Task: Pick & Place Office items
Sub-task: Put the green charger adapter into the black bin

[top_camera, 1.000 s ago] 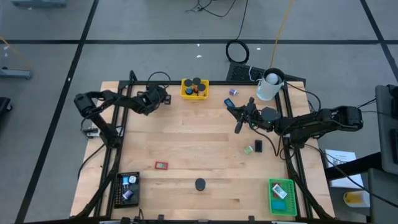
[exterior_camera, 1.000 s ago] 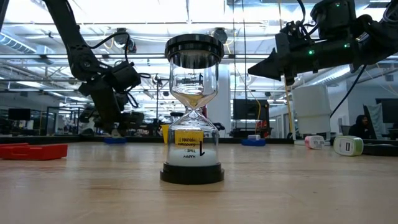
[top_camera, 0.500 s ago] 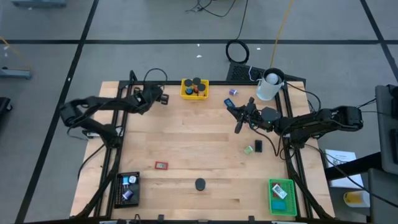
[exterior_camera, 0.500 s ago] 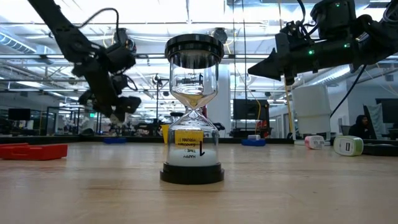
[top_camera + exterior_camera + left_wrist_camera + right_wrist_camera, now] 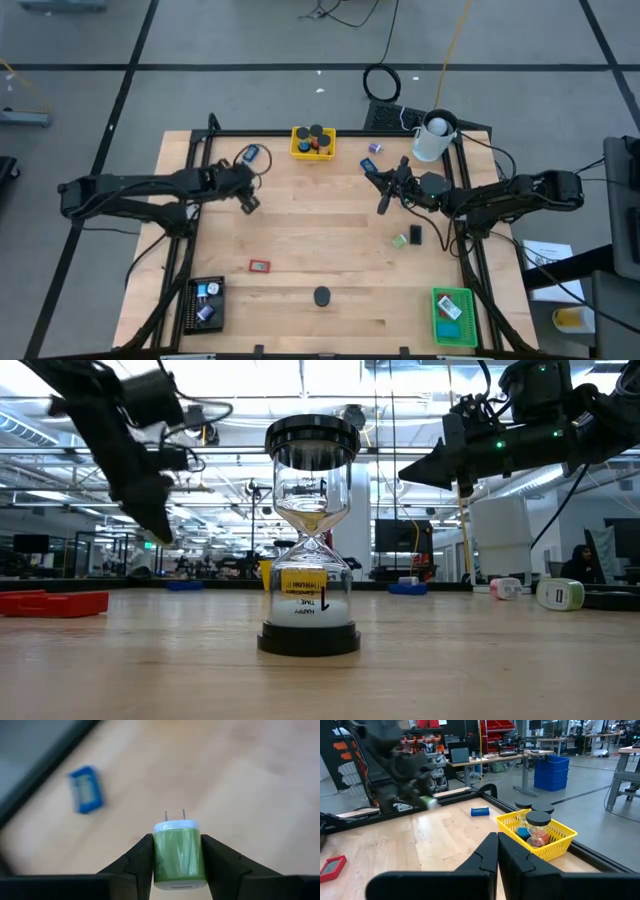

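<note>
Left wrist view: the left gripper (image 5: 177, 851) pinches one green plug (image 5: 177, 851) near the table's (image 5: 320, 235) far left corner; one blue block (image 5: 86, 789) lies nearby. Right gripper (image 5: 383, 205) hovers pressed together.

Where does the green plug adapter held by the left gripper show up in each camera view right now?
High view: hidden under the left gripper, left of table centre.
Low view: not visible; only the left arm shows, upper left.
Left wrist view: green plug adapter at bottom centre, clamped between the fingers, prongs pointing away.
Right wrist view: small green blur at the far gripper, upper left.
Shared landmark: the blue block near the table's far edge.
</note>
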You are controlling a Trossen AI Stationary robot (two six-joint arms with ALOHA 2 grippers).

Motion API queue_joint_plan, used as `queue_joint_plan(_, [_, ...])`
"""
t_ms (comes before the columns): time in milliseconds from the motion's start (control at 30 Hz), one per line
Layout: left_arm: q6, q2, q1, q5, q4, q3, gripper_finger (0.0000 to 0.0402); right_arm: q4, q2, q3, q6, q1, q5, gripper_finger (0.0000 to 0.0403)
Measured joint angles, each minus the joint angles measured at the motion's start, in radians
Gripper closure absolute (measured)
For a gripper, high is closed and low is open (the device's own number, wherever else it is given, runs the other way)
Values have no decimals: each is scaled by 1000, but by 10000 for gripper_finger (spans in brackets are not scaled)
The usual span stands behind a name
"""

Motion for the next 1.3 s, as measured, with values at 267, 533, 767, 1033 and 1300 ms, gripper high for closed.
queue_joint_plan(267, [-11,-145,-262,223,-49,0,252,0,0,0,0,0,0,402])
queue_joint_plan(533, [-218,-185,-552,215,-56,0,251,-7,0,0,3,0,0,402])
queue_joint_plan(767, [-398,-185,-842,246,-55,0,250,-12,0,0,3,0,0,402])
queue_joint_plan(1033, [-640,-185,-1157,132,16,1,250,-12,0,0,3,0,0,402])
queue_joint_plan(1300, [-966,-122,-1399,80,36,2,250,-13,0,0,3,0,0,402])
